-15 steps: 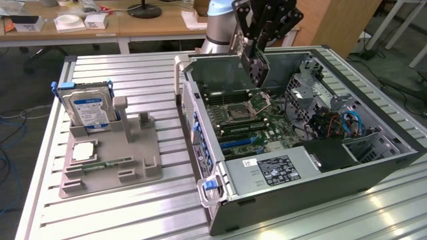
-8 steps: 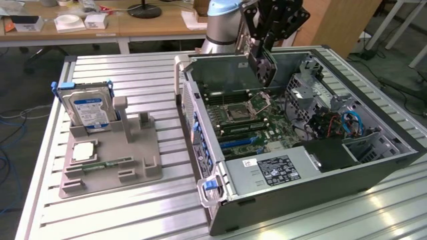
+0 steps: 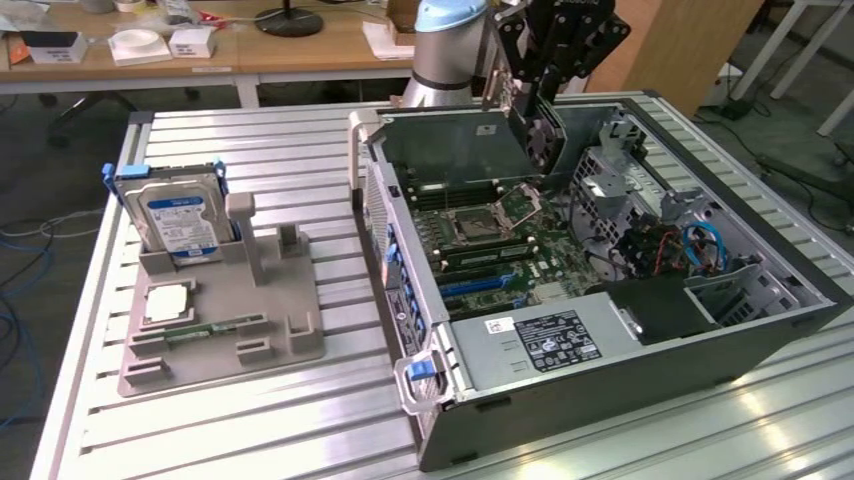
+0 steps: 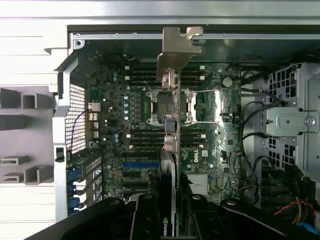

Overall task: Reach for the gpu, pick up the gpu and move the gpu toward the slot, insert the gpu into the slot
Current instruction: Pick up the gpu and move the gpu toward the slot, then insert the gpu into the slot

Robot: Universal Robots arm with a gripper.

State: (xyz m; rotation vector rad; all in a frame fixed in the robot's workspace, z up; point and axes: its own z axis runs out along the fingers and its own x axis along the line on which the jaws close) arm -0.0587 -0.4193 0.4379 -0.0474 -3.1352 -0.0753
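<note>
- jaws clamped on the gpu point(image 4: 171, 150); fingers point(image 4: 145, 217) pinch the card from both sides, gripper point(image 4: 172, 212) pointing down over the open case point(image 3: 747, 330)
- card shows edge-on in the wrist view, silver bracket point(image 4: 179, 52) at the end away from the fingers
- gpu hangs over the motherboard point(image 4: 215, 115), around the CPU socket point(image 4: 152, 107); looks clear of the board, not seated
- blue slot point(image 4: 141, 164) lies just beside the card's line, not under it; can't tell which slot is the target
- grey holder point(image 3: 227, 330) on the exterior view's left carries the hard drive point(image 3: 180, 215), no gpu on it
- progress: reach and pick-up done, carry looks mostly done; line-up and insertion not done
</note>
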